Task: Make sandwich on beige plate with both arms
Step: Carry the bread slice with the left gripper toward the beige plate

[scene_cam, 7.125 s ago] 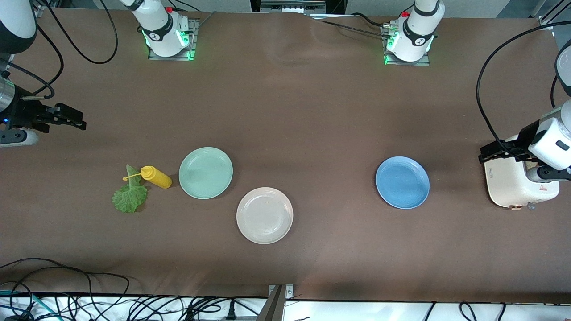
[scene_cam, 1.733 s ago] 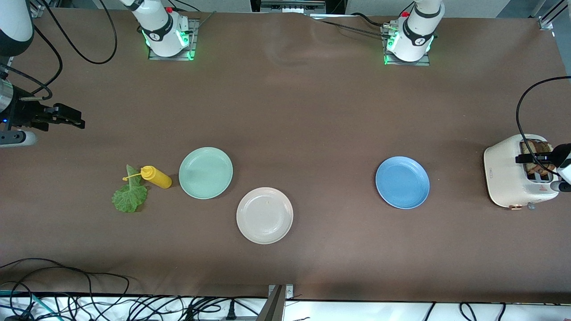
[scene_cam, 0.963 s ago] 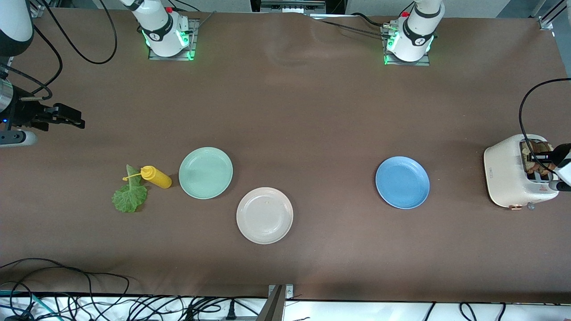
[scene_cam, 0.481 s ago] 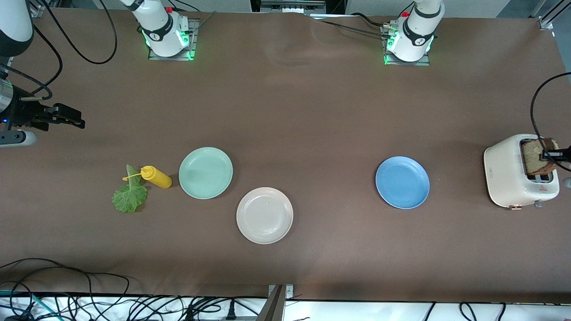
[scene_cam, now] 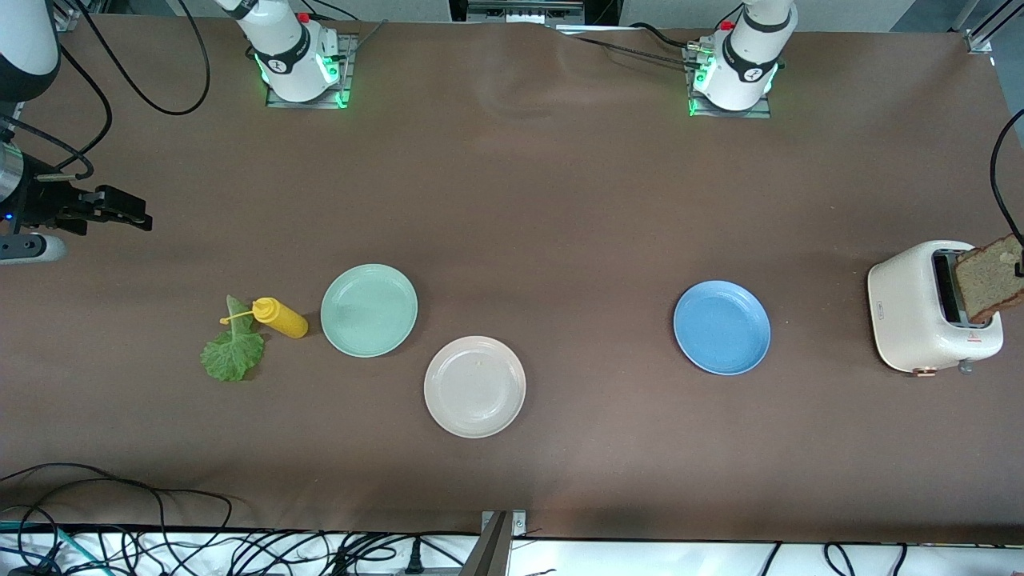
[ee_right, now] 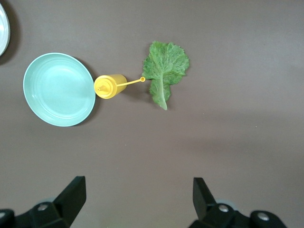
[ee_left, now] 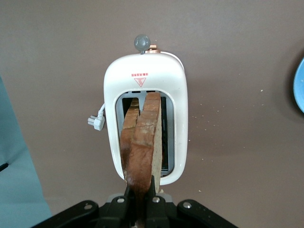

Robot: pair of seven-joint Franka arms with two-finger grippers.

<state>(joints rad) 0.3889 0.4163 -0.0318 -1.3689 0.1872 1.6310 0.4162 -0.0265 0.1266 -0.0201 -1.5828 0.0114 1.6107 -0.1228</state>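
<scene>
A brown bread slice (scene_cam: 990,278) hangs tilted over the white toaster (scene_cam: 912,320) at the left arm's end of the table. My left gripper (ee_left: 141,187) is shut on the slice's (ee_left: 142,147) top edge, above the toaster's (ee_left: 176,118) slot. A second brown edge shows close beside it; I cannot tell whether it is a separate slice. The beige plate (scene_cam: 474,386) lies bare, nearest the front camera. The green lettuce leaf (scene_cam: 232,352) (ee_right: 164,69) lies flat on the table. My right gripper (scene_cam: 120,210) (ee_right: 137,197) waits open with nothing between its fingers, over the table at the right arm's end.
A mint green plate (scene_cam: 369,310) (ee_right: 58,89) sits beside the beige one, with a yellow squeeze bottle (scene_cam: 280,318) (ee_right: 109,86) lying between it and the lettuce. A blue plate (scene_cam: 722,326) lies between the beige plate and the toaster. Cables run along the table's near edge.
My left gripper has risen with the bread slice, drawing it up out of the toaster's slot. The right arm has not moved.
</scene>
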